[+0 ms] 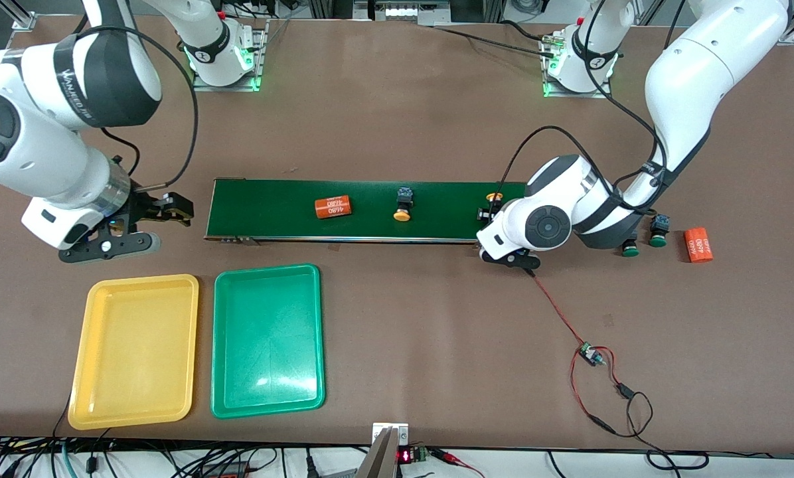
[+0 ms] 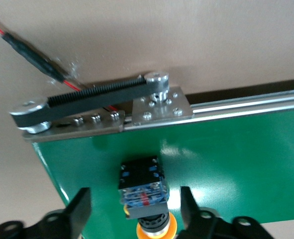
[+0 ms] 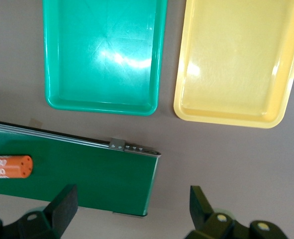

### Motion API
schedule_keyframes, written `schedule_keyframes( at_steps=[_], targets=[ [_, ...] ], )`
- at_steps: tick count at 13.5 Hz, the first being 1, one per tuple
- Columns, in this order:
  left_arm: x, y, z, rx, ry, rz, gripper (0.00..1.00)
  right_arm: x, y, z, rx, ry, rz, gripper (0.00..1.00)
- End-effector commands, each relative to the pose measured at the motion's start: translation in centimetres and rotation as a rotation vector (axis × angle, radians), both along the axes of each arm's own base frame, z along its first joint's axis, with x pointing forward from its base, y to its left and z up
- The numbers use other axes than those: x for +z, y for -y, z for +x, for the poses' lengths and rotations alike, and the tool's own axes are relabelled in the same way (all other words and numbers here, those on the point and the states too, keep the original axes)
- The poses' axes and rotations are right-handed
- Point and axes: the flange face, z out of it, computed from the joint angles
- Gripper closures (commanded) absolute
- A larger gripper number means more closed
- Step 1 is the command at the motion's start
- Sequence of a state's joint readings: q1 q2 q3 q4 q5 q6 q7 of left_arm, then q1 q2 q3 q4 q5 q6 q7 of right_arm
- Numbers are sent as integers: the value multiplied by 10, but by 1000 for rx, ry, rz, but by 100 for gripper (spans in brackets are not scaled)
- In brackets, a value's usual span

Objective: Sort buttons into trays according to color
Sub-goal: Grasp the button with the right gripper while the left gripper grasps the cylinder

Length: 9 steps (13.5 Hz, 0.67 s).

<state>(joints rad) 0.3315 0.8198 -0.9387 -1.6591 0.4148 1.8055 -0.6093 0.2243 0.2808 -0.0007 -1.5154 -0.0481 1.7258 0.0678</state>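
Below, we see our left gripper [image 2: 136, 209] spread over the conveyor belt [image 2: 226, 149], a yellow-capped button [image 2: 143, 191] lying loose between its jaws, long axis along the gap, cap toward the wrist. Our right gripper [image 3: 132, 206] moves, spread, over the belt's other end, near the trays [image 3: 104, 52].

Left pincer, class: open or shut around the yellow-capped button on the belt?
Open: in the wrist view the left pincer stands apart from the yellow-capped button between its fingers.
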Motion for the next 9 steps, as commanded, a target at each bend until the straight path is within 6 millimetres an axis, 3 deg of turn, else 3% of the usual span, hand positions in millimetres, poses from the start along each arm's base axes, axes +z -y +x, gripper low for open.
schedule_keyframes(
  at_steps=[1, 3, 5, 7, 9],
  targets=[
    [56, -14, 27, 41, 9, 11, 0, -20, -37, -5, -14, -35, -12, 0],
    [93, -41, 50, 65, 6, 41, 0, -37, -74, -12, 15, -66, 20, 0],
    [114, -76, 73, 97, 52, 102, 0, -55, -106, -16, -22, -83, 66, 0],
    [115, -119, 89, 120, 112, 201, 0, -73, -150, -27, -99, -89, 79, 0],
    [114, -177, 101, 121, 124, 222, 0, -95, -193, -40, -153, -82, 67, 0]
  ],
)
